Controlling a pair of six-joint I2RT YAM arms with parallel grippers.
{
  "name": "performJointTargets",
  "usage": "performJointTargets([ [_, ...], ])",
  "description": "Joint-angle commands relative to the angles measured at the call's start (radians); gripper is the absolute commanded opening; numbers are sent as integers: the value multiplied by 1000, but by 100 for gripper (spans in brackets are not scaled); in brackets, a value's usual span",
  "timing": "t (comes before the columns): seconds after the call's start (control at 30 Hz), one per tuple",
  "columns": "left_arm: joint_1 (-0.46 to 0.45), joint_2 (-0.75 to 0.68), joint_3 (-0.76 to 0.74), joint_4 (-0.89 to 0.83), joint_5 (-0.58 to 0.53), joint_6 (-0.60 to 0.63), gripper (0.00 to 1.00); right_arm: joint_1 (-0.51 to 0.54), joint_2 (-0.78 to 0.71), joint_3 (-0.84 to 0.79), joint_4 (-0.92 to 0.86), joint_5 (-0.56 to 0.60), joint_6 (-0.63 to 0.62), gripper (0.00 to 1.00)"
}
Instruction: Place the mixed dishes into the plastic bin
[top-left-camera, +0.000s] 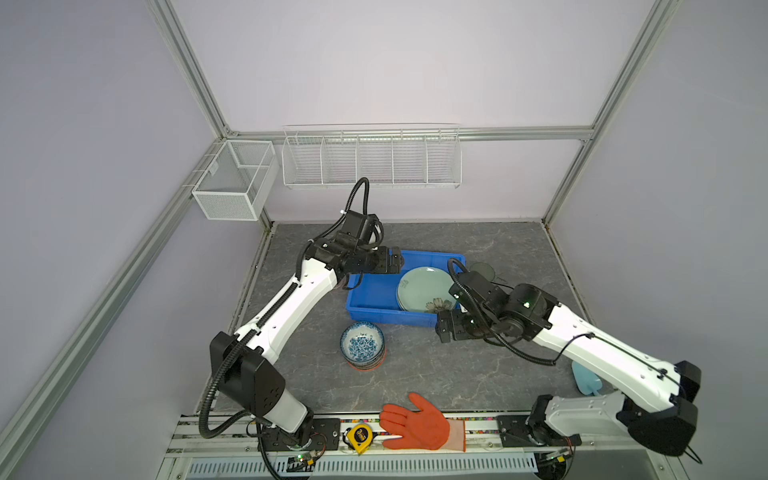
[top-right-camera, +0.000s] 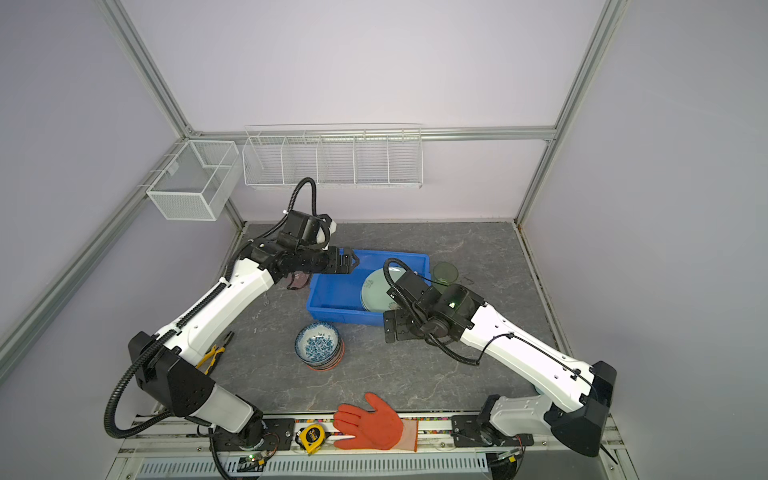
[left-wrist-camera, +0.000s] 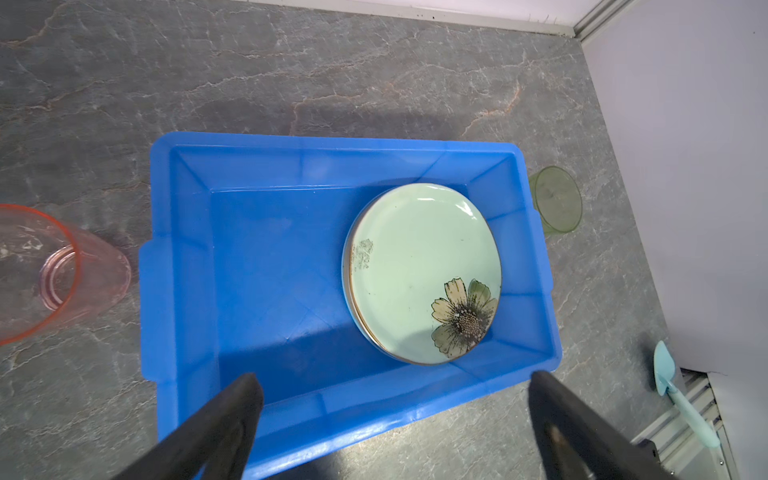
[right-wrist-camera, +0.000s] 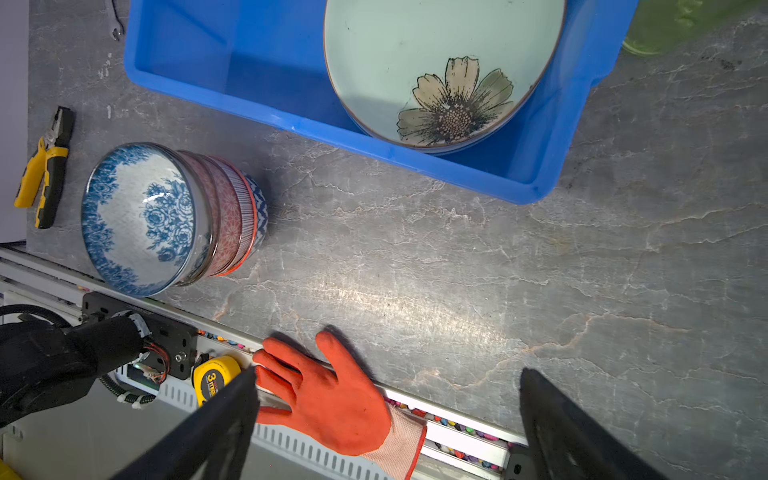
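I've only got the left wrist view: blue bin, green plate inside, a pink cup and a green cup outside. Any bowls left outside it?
Observer: Yes, a stack of bowls stands on the table by the bin, on its near side, with a blue-flowered one on top.
Operator: Right arm carrying anything?
Observer: No, the right arm's fingers are spread wide with nothing between them.
Operator: Other clutter?
Observer: An orange glove and a yellow tape measure lie at the front edge.

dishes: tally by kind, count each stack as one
plate stack: 1
bowl stack: 1
cups: 2 (pink cup, green cup)
total: 4
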Motion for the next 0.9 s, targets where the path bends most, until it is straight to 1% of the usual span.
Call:
performJointTargets([
  [0.0, 4, 21, 46, -42, -20, 27, 100, 6, -2, -4, -1, 24, 22, 99],
  [0.2, 4, -11, 45, -36, -31, 28, 100, 4, 12, -2, 16, 27, 3, 100],
  [0.37, 8, -28, 37, -37, -53, 34, 100, -8, 4, -4, 19, 23, -16, 98],
  [0.47, 8, -75, -2, -61, -65, -3, 100, -26, -13, -17, 25, 27, -34, 97],
  [0.67, 8, -255, -159, -204, -106, -112, 100, -63, -38, -61, 76, 19, -63, 96],
  [0.73, 8, -314, -220, -272, -107, -156, 100, -68, -38, -82, 102, 6, -72, 96],
  [0.87, 8, -451, -358, -324, -83, -254, 98, -84, -17, -92, 129, -36, -110, 95],
])
